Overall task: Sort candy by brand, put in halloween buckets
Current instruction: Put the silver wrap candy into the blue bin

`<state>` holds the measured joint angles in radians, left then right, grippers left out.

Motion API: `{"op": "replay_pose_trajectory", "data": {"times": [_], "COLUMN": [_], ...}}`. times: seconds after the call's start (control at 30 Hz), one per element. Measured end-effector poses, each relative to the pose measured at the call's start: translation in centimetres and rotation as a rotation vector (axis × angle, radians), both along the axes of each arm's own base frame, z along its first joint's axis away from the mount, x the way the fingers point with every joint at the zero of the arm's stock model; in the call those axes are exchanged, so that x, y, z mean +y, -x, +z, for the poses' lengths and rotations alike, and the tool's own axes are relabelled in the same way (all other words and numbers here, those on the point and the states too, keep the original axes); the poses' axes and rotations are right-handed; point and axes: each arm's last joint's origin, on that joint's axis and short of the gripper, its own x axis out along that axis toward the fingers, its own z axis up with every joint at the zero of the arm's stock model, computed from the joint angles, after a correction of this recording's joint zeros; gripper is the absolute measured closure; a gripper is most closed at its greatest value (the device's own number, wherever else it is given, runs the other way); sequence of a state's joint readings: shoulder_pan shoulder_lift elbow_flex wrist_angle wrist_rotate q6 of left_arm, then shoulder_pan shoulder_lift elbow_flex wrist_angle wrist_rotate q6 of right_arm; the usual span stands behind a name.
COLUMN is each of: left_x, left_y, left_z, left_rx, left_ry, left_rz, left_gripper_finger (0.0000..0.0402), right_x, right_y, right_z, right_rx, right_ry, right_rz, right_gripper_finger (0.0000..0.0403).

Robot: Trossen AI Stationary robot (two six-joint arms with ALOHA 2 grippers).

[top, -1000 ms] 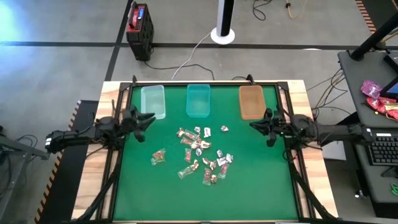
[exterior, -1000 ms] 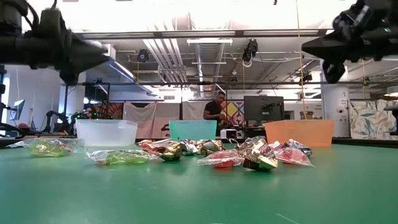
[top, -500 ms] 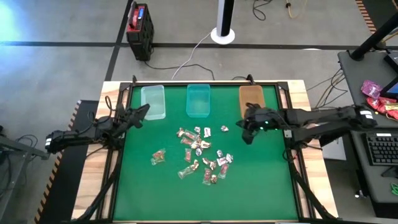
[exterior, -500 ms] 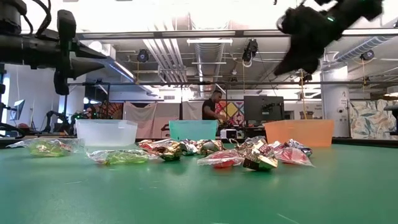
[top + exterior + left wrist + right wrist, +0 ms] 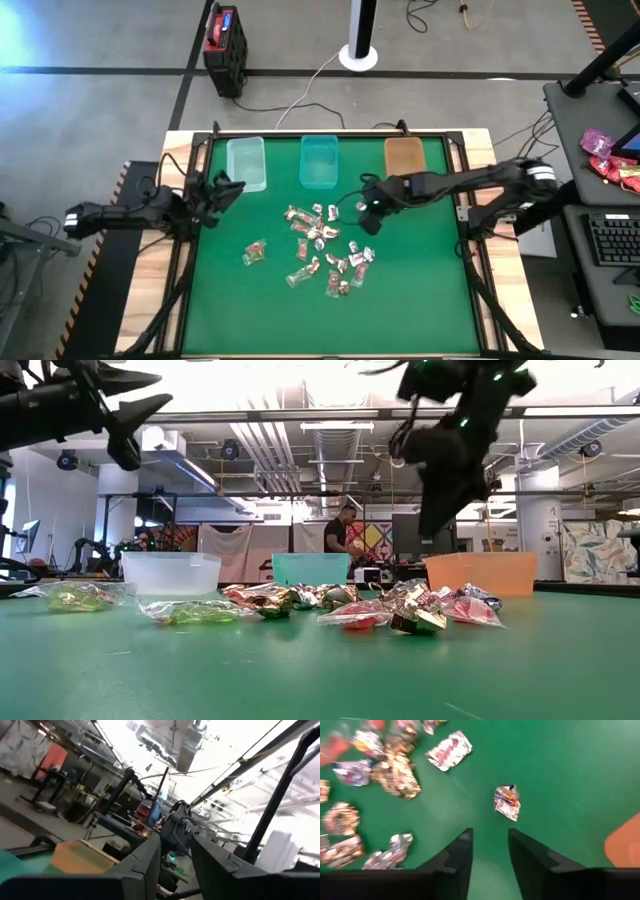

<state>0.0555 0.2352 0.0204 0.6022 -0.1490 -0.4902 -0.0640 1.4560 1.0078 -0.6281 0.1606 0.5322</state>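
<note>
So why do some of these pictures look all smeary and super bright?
In the right wrist view the candy is streaked soft, likely because that arm is moving. In the left wrist view the ceiling glares nearly white above the left gripper. In the low view the right gripper is a dark shape against bright ceiling lights.

The table (image 5: 400, 300) is evenly lit from overhead, while glare and motion blur are seen in both wrist views.
</note>
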Motion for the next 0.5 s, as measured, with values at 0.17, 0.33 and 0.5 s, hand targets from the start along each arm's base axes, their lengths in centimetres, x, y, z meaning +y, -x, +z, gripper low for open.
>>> {"op": "replay_pose_trajectory", "data": {"times": [0.17, 0.33, 0.5], "left_x": [0.1, 0.1, 0.2], "left_y": [-1.2, -2.9, -4.7], "left_z": [-0.3, 1.6, 2.7], "left_rx": [0.103, 0.186, 0.326], "left_ry": [-0.017, -0.076, -0.163], "left_rz": [0.008, 0.023, 0.041], "left_gripper_finger": [0.0308, 0.0308, 0.0308], "right_x": [-0.2, -0.8, -2.2], "right_y": [-2.3, -3.2, -3.4], "right_z": [-2.6, -4.4, -5.2], "right_rx": [0.049, 0.078, 0.077], "right_ry": [0.029, 0.032, 0.040], "right_rz": [0.077, 0.082, 0.056], "right_gripper_finger": [0.0228, 0.0208, 0.0212]}}
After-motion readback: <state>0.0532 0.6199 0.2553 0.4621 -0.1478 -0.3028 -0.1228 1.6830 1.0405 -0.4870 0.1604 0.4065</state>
